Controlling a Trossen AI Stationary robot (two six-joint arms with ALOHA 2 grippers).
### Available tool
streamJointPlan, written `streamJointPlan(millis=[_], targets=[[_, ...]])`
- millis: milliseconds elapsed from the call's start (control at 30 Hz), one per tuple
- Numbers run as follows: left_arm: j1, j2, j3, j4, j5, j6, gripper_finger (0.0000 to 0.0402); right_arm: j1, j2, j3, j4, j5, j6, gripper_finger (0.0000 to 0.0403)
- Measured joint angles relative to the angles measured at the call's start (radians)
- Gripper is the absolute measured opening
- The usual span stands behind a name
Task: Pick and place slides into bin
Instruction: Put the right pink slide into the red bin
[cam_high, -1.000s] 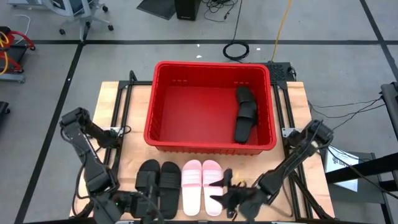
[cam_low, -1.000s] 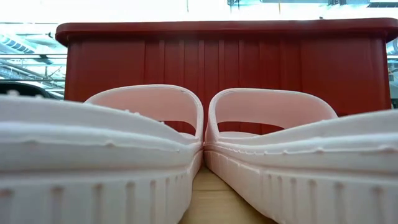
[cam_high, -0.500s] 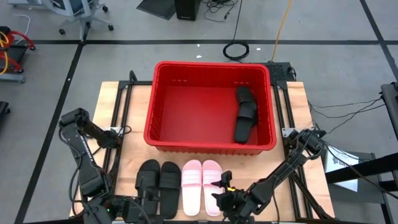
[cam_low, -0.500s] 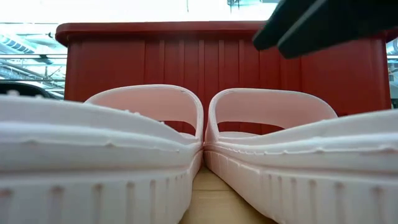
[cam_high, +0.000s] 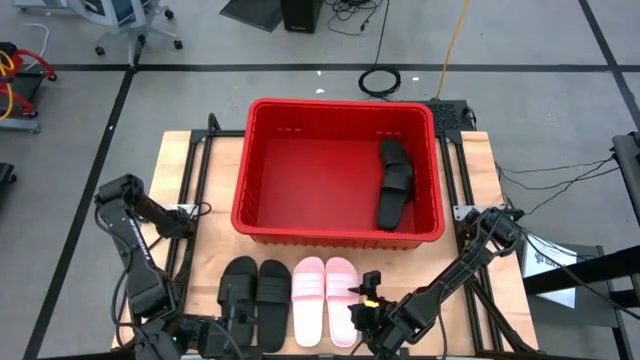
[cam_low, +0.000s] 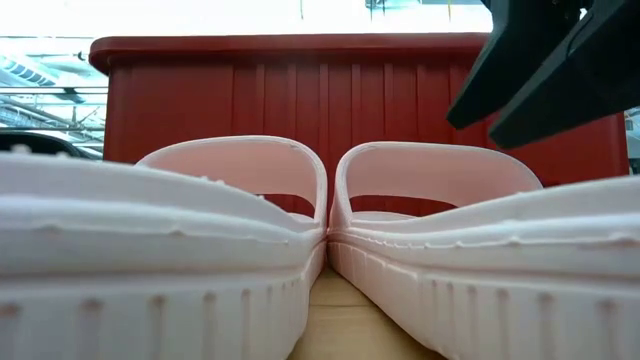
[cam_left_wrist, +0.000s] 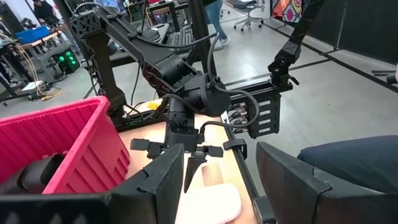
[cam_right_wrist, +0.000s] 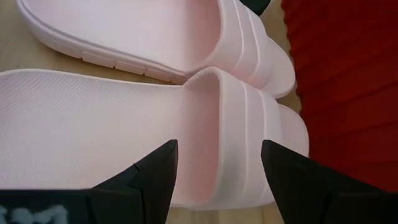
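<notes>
Since half a second ago my right gripper (cam_high: 366, 300) has crept forward along the right-hand pink slide (cam_high: 341, 299), and in the low view its dark fingers (cam_low: 545, 70) now hang further right in front of the bin (cam_low: 300, 90). From its wrist camera I see the jaws spread wide above that slide's broad strap (cam_right_wrist: 239, 124), holding nothing and, as far as I can tell, not touching it. Both pink slides are matte moulded foam with a fine pebbled footbed, smooth ridged straps and small notches along the sole edge; the left pink slide (cam_high: 308, 299) lies pressed against its partner. Beside them sit two matte black slides (cam_high: 255, 298), also side by side, near the table's (cam_high: 505, 170) front edge on the pale wood. My left gripper (cam_left_wrist: 214, 180) waits high at the front left corner with its jaws wide apart and empty. Behind the row stands the bin, glossy red plastic with vertical ribs and a thick rim, and two more black slides (cam_high: 394, 183) lie overlapping along its right inner wall.
</notes>
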Motion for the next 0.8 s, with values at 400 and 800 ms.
streamJointPlan(millis=[400,800], targets=[[0.001,0.0,0.0,0.0,0.0,-0.003,0.0202,-0.035,0.001,-0.001,-0.04,-0.05,0.027,0.0221],[0.001,0.0,0.0,-0.003,0.0,-0.003,0.0202,-0.048,0.001,-0.002,-0.036,-0.077,0.031,0.0221]])
